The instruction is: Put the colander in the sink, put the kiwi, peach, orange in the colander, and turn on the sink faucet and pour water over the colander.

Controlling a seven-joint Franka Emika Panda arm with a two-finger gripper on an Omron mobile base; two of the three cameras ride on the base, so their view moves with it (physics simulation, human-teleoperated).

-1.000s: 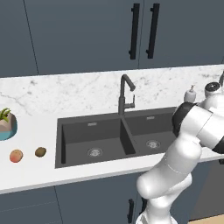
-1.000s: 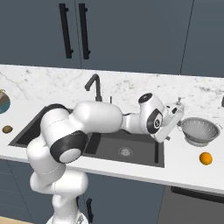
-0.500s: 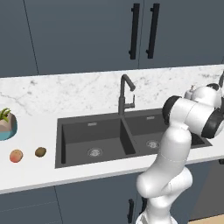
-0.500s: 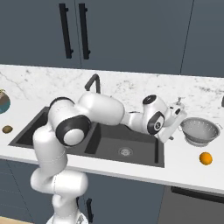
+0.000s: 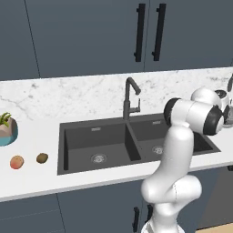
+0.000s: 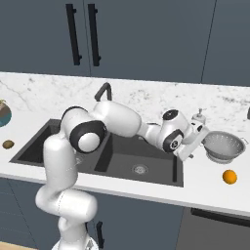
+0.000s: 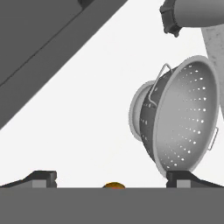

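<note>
Peach (image 5: 17, 162) & kiwi (image 5: 42, 158) lay on table (image 5: 32, 179) left of sink (image 6: 129, 158). My claw (image 6: 191, 144), wide open w/ nothing held, hung just left of colander (image 6: 224, 145); orange (image 6: 229, 177) sat near-right.

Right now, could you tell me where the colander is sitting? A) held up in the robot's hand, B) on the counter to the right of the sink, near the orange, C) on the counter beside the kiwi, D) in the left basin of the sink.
B: the colander stands on the white counter right of the sink, with the orange just in front of it.
</note>
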